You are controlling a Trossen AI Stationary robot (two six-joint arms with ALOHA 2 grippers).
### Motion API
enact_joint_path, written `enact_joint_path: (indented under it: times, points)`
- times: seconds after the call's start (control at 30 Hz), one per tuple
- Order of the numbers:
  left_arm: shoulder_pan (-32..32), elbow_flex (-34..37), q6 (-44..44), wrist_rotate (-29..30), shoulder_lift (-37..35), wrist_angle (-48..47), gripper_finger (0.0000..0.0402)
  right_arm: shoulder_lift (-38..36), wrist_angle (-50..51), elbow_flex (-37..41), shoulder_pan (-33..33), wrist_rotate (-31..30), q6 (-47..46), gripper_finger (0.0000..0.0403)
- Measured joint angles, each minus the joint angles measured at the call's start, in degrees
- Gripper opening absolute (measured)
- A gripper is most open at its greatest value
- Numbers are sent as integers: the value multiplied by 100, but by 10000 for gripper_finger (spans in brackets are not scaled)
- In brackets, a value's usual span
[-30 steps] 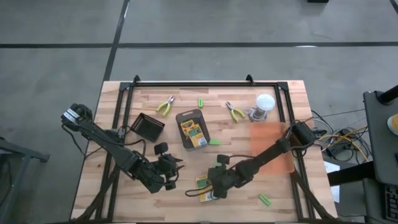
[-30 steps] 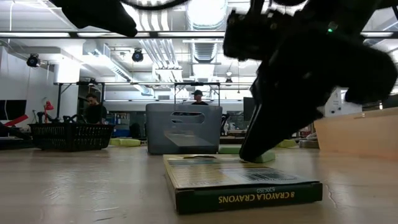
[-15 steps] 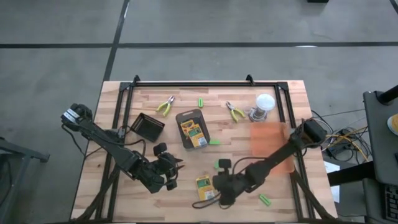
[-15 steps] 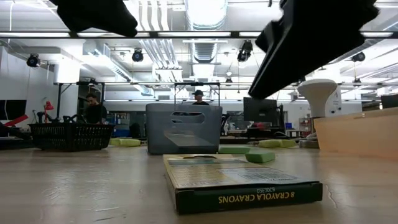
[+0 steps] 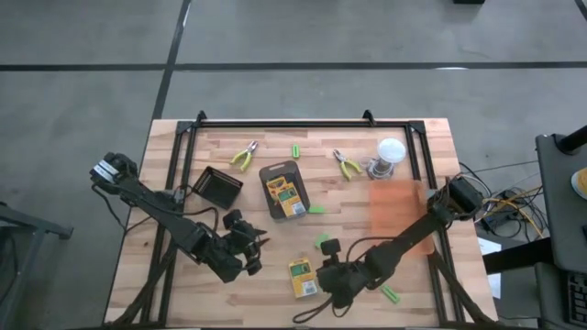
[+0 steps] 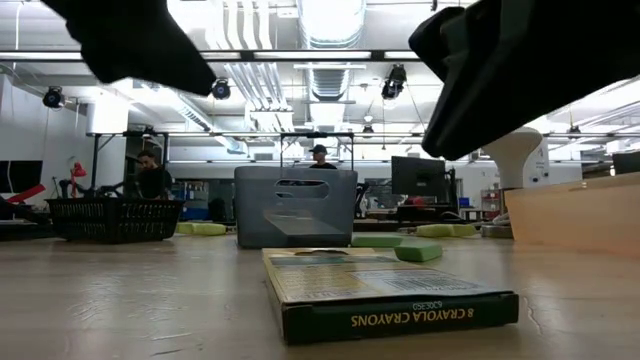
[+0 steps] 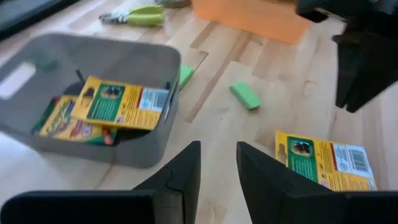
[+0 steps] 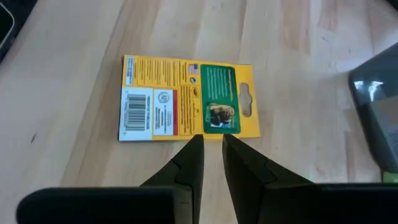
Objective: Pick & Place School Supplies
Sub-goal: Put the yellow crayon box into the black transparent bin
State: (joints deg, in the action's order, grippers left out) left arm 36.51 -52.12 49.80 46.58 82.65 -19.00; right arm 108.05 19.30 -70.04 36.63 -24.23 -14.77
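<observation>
So my right gripper point(image 8: 211, 146) has just backed away from the loose crayon box point(image 5: 301, 277) at the near edge of the table point(image 5: 183, 293). A second ago it was right down on that box; now it sits just beside it on the side toward the green stick point(image 5: 391, 294), fingers nearly together with only a thin slit between them, holding nothing. The box hasn't moved and lies flat, back up, on the wood. My read is that was a touch or a missed grab, so this box isn't placed yet.

My left gripper point(image 7: 217, 163) hasn't really moved. It hangs just on the other side of the same box, fingers a little apart, also empty.

The other two crayon boxes point(image 7: 118, 104) are already in the grey tray point(image 5: 266, 173) in the middle of the table, overlapping each other at a slant.

Material-wise: the boxes are thin flat cardboard, glossy yellow and green print with a barcode panel, so there's very little edge to pinch. The tray is matte grey plastic with rounded corners and low walls. The sticks are short, chunky and bright green. The table is pale butcher-block wood, smooth and slightly shiny.
</observation>
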Motion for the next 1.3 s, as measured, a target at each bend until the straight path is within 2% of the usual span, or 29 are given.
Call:
enact_joint_path:
  times: [0.23, 0.63, 0.9, 1.07, 1.3]
  points:
    - [-46, 264, 851, 3, 0, 51, 108, 0, 21, 0, -13, 4, 193, 57]
    - [-50, 277, 1097, 1, -2, 129, 108, 0, 36, 0, -64, 20, 188, 57]
    - [-50, 277, 3074, -159, -2, 193, 108, -1, 149, 0, -123, 175, 41, 57]
    - [-50, 275, 3194, -172, -2, 192, 108, 0, 146, 0, -167, 496, 40, 57]
    - [-37, 275, 3494, -147, 34, 293, 108, 0, 133, 57, -226, 503, -63, 57]
